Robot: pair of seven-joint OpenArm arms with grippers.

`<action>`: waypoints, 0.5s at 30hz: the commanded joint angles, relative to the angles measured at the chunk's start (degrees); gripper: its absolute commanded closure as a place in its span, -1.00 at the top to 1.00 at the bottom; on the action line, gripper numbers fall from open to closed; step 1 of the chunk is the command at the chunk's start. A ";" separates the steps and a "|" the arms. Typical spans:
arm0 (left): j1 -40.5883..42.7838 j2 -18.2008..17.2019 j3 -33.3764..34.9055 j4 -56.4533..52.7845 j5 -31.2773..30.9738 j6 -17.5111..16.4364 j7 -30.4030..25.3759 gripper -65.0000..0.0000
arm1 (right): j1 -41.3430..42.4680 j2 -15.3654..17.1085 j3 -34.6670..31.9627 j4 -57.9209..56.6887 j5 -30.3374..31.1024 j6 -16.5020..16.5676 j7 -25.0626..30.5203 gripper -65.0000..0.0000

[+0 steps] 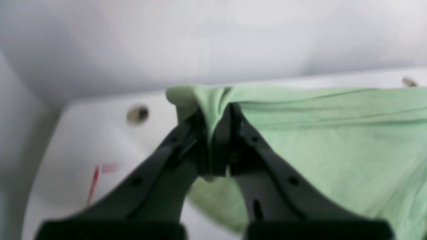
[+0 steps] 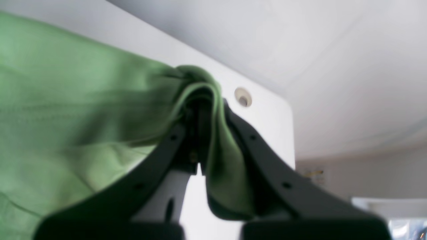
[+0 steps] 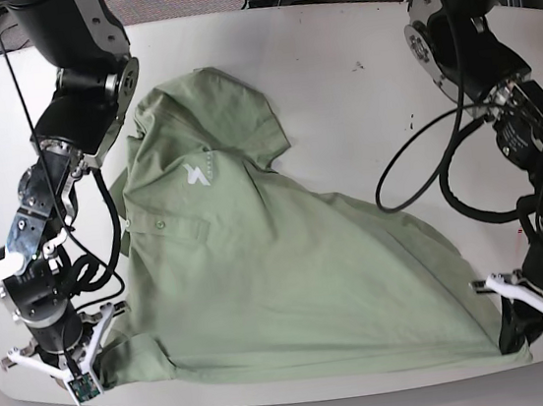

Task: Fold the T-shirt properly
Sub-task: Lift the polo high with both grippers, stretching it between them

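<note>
The T-shirt (image 3: 280, 271) lies face up on the white table (image 3: 357, 93), with its near end held up off it by both grippers. Its white logo (image 3: 196, 174) and collar point to the far left, and its hem runs along the near edge. My left gripper (image 3: 508, 332) is at the near right corner of the hem. In the left wrist view it (image 1: 218, 116) is shut on a bunched fold of the green cloth (image 1: 333, 140). My right gripper (image 3: 108, 365) is at the near left corner. In the right wrist view it (image 2: 206, 103) is shut on a fold of the shirt (image 2: 66, 100), which drapes between the fingers.
The table's front edge runs just below both grippers. Round holes sit in the tabletop near each held corner (image 1: 137, 114) (image 2: 243, 97). A red mark (image 1: 93, 185) is on the table by the left gripper. Cables (image 3: 417, 175) hang from the arms.
</note>
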 commanded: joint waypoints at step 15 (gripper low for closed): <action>-27.21 -0.44 3.24 -6.07 6.92 1.25 -1.34 -1.00 | 28.93 10.52 -13.73 -11.01 0.44 -0.49 1.28 -1.00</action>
